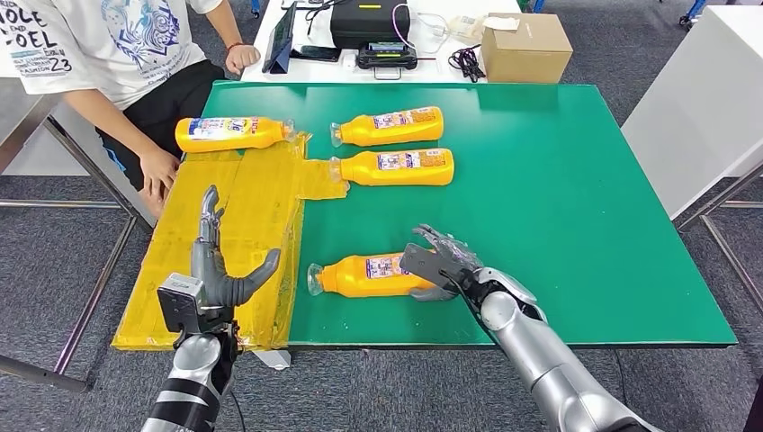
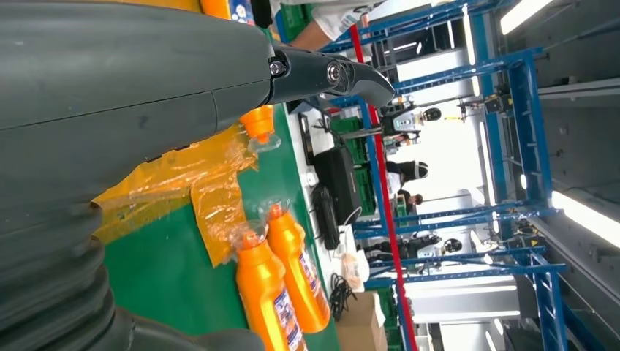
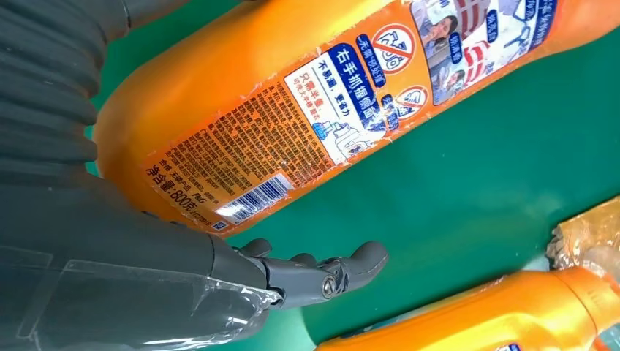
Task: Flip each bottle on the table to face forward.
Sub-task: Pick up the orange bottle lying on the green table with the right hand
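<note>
Four orange bottles lie on their sides on the green table [image 1: 576, 198]. The nearest bottle [image 1: 371, 274] points its cap left; its back label with a barcode [image 3: 248, 139] faces the right wrist camera. My right hand [image 1: 443, 263] is at that bottle's base end with fingers spread over it, and the thumb [image 3: 322, 272] stays just apart from it. Two more bottles [image 1: 389, 126] [image 1: 396, 167] lie side by side farther back, also seen from the left wrist [image 2: 289, 281]. A fourth bottle [image 1: 232, 133] rests at the back left. My left hand [image 1: 214, 265] is raised, open and empty.
A crinkled yellow plastic sheet [image 1: 234, 243] covers the table's left part. A person sits at the far left, one hand [image 1: 160, 173] on the table edge. Behind the table a white desk holds a cardboard box [image 1: 526, 45] and black devices [image 1: 369, 22]. A white table [image 1: 702, 108] stands to the right.
</note>
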Robot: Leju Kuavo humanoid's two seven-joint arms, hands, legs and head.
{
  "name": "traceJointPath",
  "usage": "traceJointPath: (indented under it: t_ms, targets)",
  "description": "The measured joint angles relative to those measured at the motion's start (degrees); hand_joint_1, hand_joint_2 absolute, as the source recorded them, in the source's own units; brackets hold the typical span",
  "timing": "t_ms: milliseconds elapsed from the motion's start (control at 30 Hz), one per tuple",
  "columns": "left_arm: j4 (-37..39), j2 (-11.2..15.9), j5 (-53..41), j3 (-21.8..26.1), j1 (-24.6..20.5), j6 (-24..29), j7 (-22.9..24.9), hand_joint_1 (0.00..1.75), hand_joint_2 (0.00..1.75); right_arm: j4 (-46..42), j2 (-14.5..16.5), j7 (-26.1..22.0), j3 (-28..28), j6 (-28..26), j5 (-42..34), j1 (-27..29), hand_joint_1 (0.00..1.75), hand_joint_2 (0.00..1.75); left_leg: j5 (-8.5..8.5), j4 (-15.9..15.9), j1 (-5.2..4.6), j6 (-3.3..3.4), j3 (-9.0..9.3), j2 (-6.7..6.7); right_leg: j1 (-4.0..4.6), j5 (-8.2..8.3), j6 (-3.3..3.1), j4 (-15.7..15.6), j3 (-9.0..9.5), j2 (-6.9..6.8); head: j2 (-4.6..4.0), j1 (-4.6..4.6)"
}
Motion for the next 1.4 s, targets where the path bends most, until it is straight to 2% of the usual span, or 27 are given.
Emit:
traceJointPath:
  t_ms: [267,500,733,767,867,900,933,1000,1033,1067,1133,1167,1200,1333,1400]
  targets:
    - [1.0,-0.5,0.4,0.0,-0.3,-0.4,0.0,0.00,1.75,1.9,0.0,0.0,1.5,1.2,-0.6,-1.4,0.00,1.75,0.00,0.0,0.00,0.00,-0.01,0.02,0.00,0.00,0.00,0.0,0.00,0.01,0.00,0.00]
    - [2.5,-1.2,2.2,-1.1,-1.2,-1.7,0.0,0.00,1.75,6.5,-1.2,2.4,6.6,11.4,-3.5,-8.0,0.00,1.75,0.06,0.0,-0.02,0.05,0.00,0.04,-0.02,0.04,0.05,0.0,0.00,0.02,0.00,-0.01]
    - [4.6,-1.7,4.0,-1.9,-2.1,-2.6,0.0,0.00,1.75,9.5,-4.1,5.0,13.5,18.2,-5.4,-14.9,0.02,1.75,0.06,0.0,-0.05,0.06,-0.02,0.01,-0.05,0.05,0.06,0.0,0.00,0.01,0.00,-0.01]
    - [4.9,-1.8,4.2,-1.9,-2.3,-2.7,0.0,0.00,1.75,9.6,-4.6,5.3,14.3,19.1,-5.9,-15.5,0.32,1.75,0.06,0.0,-0.05,0.06,-0.02,0.01,-0.06,0.05,0.06,0.0,0.00,0.01,0.00,-0.01]
    - [5.8,-1.9,4.1,-2.2,-2.7,-2.5,0.0,0.00,1.75,9.6,-6.1,5.8,17.1,20.6,-8.1,-16.8,1.60,1.75,0.05,0.0,-0.06,0.06,-0.02,0.01,-0.06,0.05,0.06,0.0,0.00,0.01,0.00,-0.01]
    - [6.0,-1.9,3.8,-2.4,-2.8,-1.8,0.0,0.00,1.75,9.6,-6.7,5.8,18.1,20.6,-9.2,-17.1,1.74,1.75,0.05,0.0,-0.06,0.06,-0.02,0.01,-0.06,0.05,0.06,0.0,0.00,0.01,0.00,-0.01]
    - [6.0,-2.0,3.5,-2.8,-2.8,-1.0,0.0,0.00,1.75,9.5,-7.3,5.8,19.0,20.4,-10.3,-17.3,1.75,1.75,0.05,0.0,-0.06,0.06,-0.02,0.00,-0.06,0.05,0.06,0.0,0.00,0.00,0.00,-0.02]
    - [6.1,-2.1,3.1,-3.7,-2.8,0.1,0.0,0.00,1.75,9.0,-8.6,5.9,20.9,19.7,-12.2,-17.6,1.70,1.75,0.05,0.0,-0.06,0.06,-0.03,-0.04,-0.06,0.05,0.06,0.0,0.00,-0.02,0.00,-0.02]
    - [6.1,-2.1,3.2,-4.1,-2.8,0.4,0.0,0.00,1.75,8.7,-9.3,5.9,21.7,19.3,-12.9,-17.6,1.59,1.75,0.05,0.0,-0.06,0.07,-0.04,-0.07,-0.06,0.05,0.06,0.0,0.00,-0.03,0.00,-0.02]
    - [6.2,-2.2,3.3,-4.4,-2.8,0.5,0.0,0.00,1.75,8.4,-9.9,6.0,22.5,19.0,-13.5,-17.7,1.40,1.75,0.05,0.0,-0.06,0.07,-0.04,-0.08,-0.06,0.05,0.06,0.0,0.00,-0.03,0.00,-0.02]
    - [6.4,-2.3,3.6,-5.0,-2.8,0.7,0.0,0.00,1.75,7.7,-11.0,6.1,24.0,18.8,-14.6,-17.9,0.91,1.75,0.05,0.0,-0.06,0.07,-0.05,-0.06,-0.06,0.05,0.06,0.0,0.00,-0.02,0.00,-0.02]
    - [6.5,-2.4,3.7,-5.3,-2.8,0.7,0.0,0.00,1.75,7.4,-11.5,6.2,24.7,18.6,-15.2,-17.9,0.75,1.75,0.05,0.0,-0.06,0.07,-0.04,-0.06,-0.06,0.05,0.06,0.0,0.00,-0.02,0.00,-0.02]
    - [6.7,-2.4,3.8,-5.5,-2.8,0.7,0.0,0.00,1.75,7.1,-11.9,6.3,25.4,18.4,-15.7,-18.0,0.66,1.75,0.05,0.0,-0.06,0.07,-0.04,-0.05,-0.07,0.05,0.06,0.0,0.00,-0.02,0.00,-0.02]
    - [7.3,-2.5,4.1,-6.0,-2.8,0.6,0.0,0.00,1.75,6.0,-13.0,6.7,27.5,17.2,-16.8,-18.0,0.00,1.75,0.05,0.0,-0.06,0.07,-0.04,-0.06,-0.06,0.05,0.06,0.0,0.00,-0.02,0.00,-0.02]
    - [7.5,-2.5,4.2,-6.2,-2.8,0.5,0.0,0.00,1.75,5.8,-13.2,6.9,28.4,16.5,-16.9,-18.0,0.00,1.75,0.05,0.0,-0.06,0.07,-0.04,-0.05,-0.06,0.05,0.06,0.0,0.00,-0.02,0.00,-0.02]
